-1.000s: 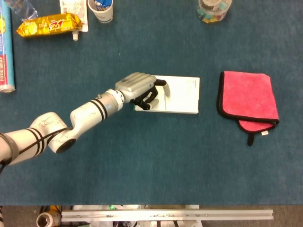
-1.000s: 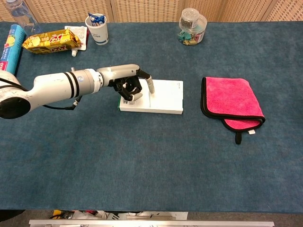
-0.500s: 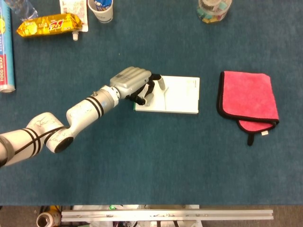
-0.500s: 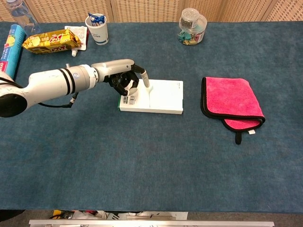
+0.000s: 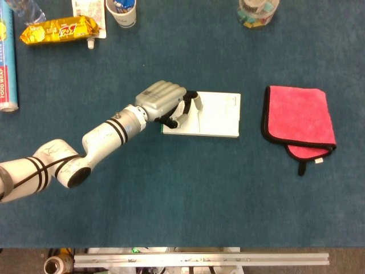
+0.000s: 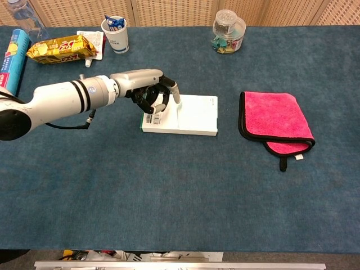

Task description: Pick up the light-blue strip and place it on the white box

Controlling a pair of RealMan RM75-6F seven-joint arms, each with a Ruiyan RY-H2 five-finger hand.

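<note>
Left robot hand (image 6: 151, 97) over the white box (image 6: 194, 115) — fingers curled, grasp unclear — paper cup (image 6: 115, 34) holds packets.

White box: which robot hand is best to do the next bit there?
Left. The left hand is already at the left end of the white box, fingers curled. The right hand shows in neither view.

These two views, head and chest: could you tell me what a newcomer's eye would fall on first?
Most likely the left hand, at the end of a long white arm reaching in from the left, hovering over the left end of the white box mid-table. Next, the bright pink cloth folded on the blue table to the box's right. Whether the hand holds anything cannot be told.
</note>
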